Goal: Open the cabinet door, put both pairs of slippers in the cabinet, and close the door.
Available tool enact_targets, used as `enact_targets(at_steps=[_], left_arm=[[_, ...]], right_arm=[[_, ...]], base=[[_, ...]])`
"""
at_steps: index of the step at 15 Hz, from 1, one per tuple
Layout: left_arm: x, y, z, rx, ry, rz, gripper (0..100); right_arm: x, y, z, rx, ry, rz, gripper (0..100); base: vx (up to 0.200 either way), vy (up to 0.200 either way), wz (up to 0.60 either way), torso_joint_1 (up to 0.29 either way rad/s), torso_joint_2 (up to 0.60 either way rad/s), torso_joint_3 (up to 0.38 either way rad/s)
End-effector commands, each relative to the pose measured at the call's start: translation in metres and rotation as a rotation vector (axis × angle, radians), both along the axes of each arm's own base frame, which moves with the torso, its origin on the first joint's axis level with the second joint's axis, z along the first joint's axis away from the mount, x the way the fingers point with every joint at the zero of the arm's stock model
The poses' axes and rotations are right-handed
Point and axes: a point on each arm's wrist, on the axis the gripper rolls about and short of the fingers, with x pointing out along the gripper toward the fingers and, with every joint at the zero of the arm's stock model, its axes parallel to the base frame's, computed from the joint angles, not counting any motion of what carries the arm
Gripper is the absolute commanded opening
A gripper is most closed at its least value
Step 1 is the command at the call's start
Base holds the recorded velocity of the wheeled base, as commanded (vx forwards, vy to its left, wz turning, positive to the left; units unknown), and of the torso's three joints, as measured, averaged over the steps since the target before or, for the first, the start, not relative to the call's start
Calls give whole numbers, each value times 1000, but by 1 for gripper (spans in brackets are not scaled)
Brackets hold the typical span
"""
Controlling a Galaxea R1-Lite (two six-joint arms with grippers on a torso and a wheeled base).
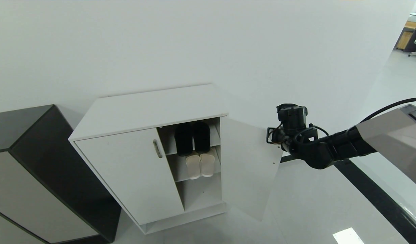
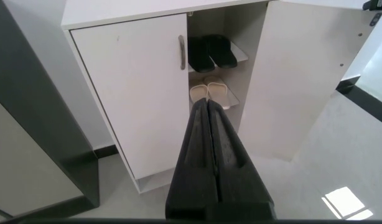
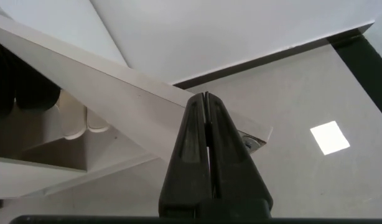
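White laminate cabinet [image 1: 150, 108] centre frame in the head view, with the door [image 1: 248, 166] on its right side wide open. Up on the top shelf black slippers [image 1: 192, 137], cream slippers [image 1: 200, 164] one shelf below. Right of centre, just beside the door's outer edge: right claw [image 1: 271, 136].

Left wrist view: left claw [image 2: 208, 109] pinched shut, holding nothing, well apart from the cabinet.

Right wrist view: right claw [image 3: 206, 102] also pressed shut and empty, close by the door edge near the handle [image 3: 250, 142].

Probably a light, stiff panel on free hinges, so no grab needed. Just push gently on the outer face.
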Motion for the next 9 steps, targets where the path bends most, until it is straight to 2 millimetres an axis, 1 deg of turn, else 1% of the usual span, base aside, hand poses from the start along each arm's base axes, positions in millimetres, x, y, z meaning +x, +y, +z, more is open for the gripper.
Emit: enact_targets(at_steps=[1, 2, 4, 6, 7, 8, 9], left_arm=[[0, 0, 0, 0, 0, 0, 0], [0, 0, 0, 0, 0, 0, 0], [0, 0, 0, 0, 0, 0, 0], [0, 0, 0, 0, 0, 0, 0], [0, 0, 0, 0, 1, 0, 0], [0, 0, 0, 0, 1, 0, 0], [0, 0, 0, 0, 1, 0, 0]], right_arm=[[-11, 7, 3, -3, 7, 25, 0], [-20, 13, 5, -4, 10, 47, 0], [-46, 29, 9, -13, 24, 111, 0], [-66, 42, 15, -2, 23, 158, 0], [-86, 52, 22, 8, 18, 203, 0], [-101, 57, 26, 8, 17, 239, 0], [-108, 59, 29, 10, 14, 254, 0]], base=[[0, 0, 0, 0, 0, 0], [0, 0, 0, 0, 0, 0], [0, 0, 0, 0, 0, 0], [0, 0, 0, 0, 0, 0], [0, 0, 0, 0, 0, 0], [0, 0, 0, 0, 0, 0], [0, 0, 0, 0, 0, 0]])
